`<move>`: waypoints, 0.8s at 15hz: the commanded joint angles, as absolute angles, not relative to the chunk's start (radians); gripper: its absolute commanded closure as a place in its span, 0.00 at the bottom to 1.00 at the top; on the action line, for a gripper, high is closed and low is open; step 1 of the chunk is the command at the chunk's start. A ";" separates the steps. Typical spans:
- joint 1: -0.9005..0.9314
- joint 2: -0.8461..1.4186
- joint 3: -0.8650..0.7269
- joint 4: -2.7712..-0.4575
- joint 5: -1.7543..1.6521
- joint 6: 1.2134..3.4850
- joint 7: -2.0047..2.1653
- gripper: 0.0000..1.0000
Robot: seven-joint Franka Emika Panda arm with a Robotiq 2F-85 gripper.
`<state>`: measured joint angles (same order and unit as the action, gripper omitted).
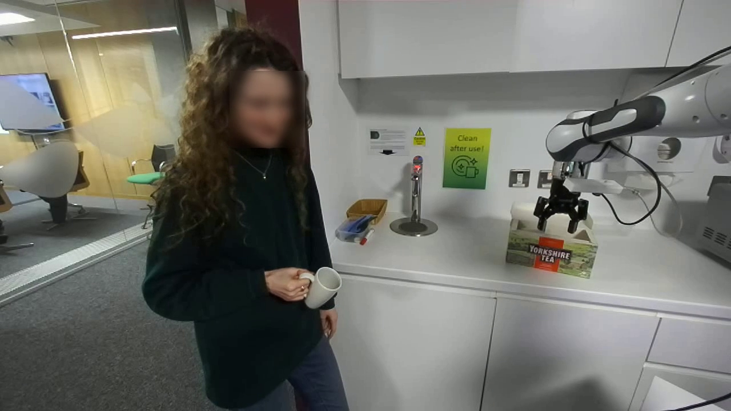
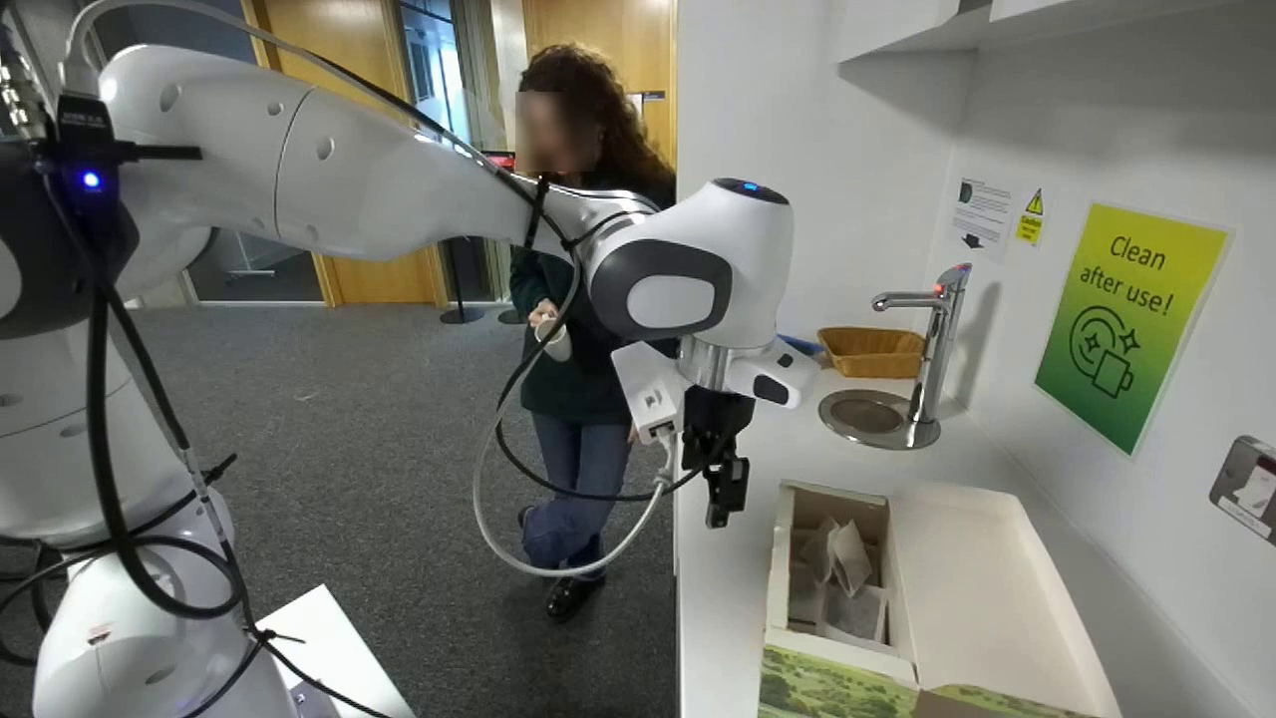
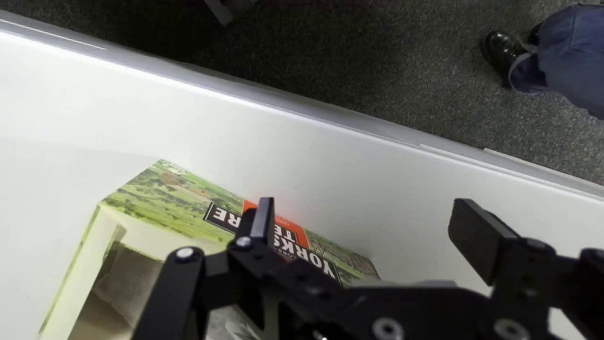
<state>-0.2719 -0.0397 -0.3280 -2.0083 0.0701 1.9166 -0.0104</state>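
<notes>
Grey carpet (image 1: pixel 85 342) is bordered by a white counter (image 1: pixel 457 251), on which the open tea box (image 1: pixel 551 257) is set. Well apart from the box, a chrome tap (image 1: pixel 416 191) is mounted; near the box, the gripper (image 1: pixel 557 227) is held, its jaws spread wide and unladen.

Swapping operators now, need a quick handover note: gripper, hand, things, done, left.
Gripper: open, empty, hanging above the counter near the Yorkshire Tea box, not touching it.
Person's right hand: holding the white mug, tilted.
Things: box stands on the counter; what look like tea bags lie loose inside it.
Done: box is open, lid folded back.
Left: nothing gripped yet. Whether the mug holds anything can't be told.
</notes>
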 commanded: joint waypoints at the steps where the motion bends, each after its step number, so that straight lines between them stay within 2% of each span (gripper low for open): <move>1: -0.291 0.003 -0.328 -1.917 0.044 1.847 -0.117 0.00; 12: -0.304 0.057 -0.321 -1.865 -0.035 1.881 -0.597 0.00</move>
